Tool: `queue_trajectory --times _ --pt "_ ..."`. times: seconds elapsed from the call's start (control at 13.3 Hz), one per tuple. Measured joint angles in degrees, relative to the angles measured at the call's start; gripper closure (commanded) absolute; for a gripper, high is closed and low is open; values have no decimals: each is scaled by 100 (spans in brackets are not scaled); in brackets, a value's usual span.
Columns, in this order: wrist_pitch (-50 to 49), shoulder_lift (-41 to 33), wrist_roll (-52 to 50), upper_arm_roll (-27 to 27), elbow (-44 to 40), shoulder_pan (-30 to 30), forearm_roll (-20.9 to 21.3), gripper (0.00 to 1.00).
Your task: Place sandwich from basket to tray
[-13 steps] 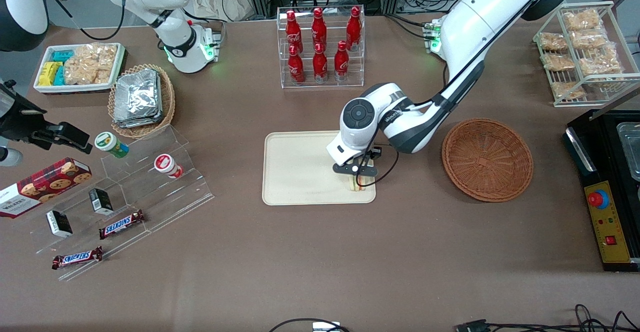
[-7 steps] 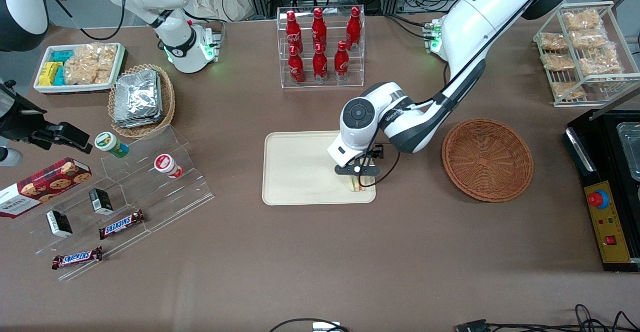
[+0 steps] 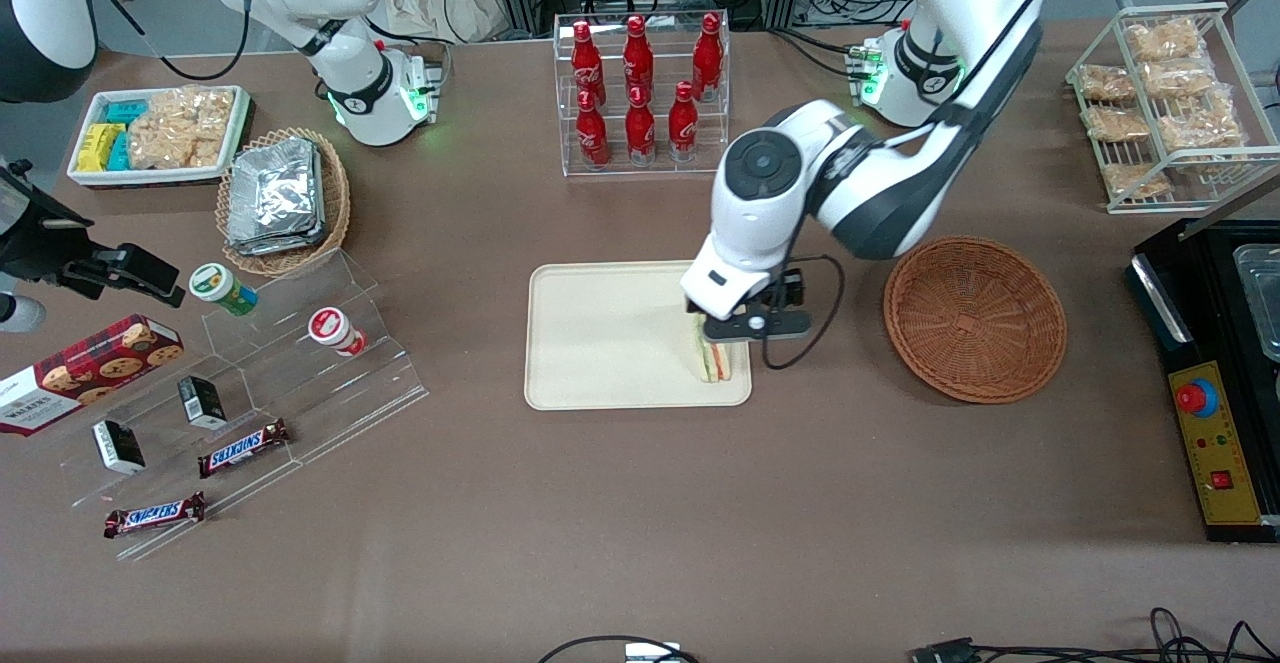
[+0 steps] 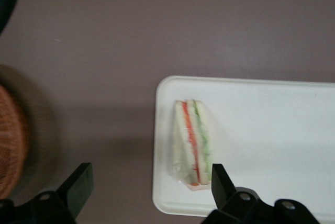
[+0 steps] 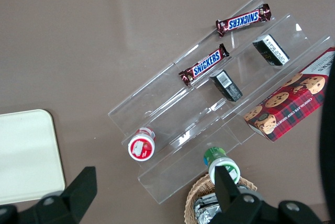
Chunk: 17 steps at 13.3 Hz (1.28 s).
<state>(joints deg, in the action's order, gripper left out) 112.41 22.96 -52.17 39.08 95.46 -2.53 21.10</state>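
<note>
Risen off the sandwich (image 3: 712,359), the spread pincer (image 3: 738,328) hovers; it lies on the tray (image 3: 600,343), task essentially done

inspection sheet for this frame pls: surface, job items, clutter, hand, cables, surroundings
Surface: brown table, nothing spilled.
Job's things: sandwich lies on the tray, at its corner nearest the basket; basket holds nothing.
Clutter: cola bottles, foil packets, Snickers bars, cookie box.
Hand: hand open, above the sandwich, not touching.
Cables: black cable loops off the wrist.
Surroundings: snack rack, black machine.
</note>
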Motion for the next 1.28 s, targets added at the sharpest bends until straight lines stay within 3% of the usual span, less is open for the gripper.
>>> queue_trajectory --times 0.15,0.45,0.6,0.9,1.05,1.28 --pt "-347 -462 0 -2 -6 255 -55 0" --pt "-961 -1282 708 -373 -10 600 -834 0" --pt "-1170 -1633 1451 -1246 -8 395 -1312 0" --pt "-1594 -2085 2950 -3212 -2 -308 -1819 0" --pt "-1660 -2154 3389 -3885 -1 -539 -1971 0" --pt "-1660 -2167 3612 -4282 -6 -644 -2304 0"
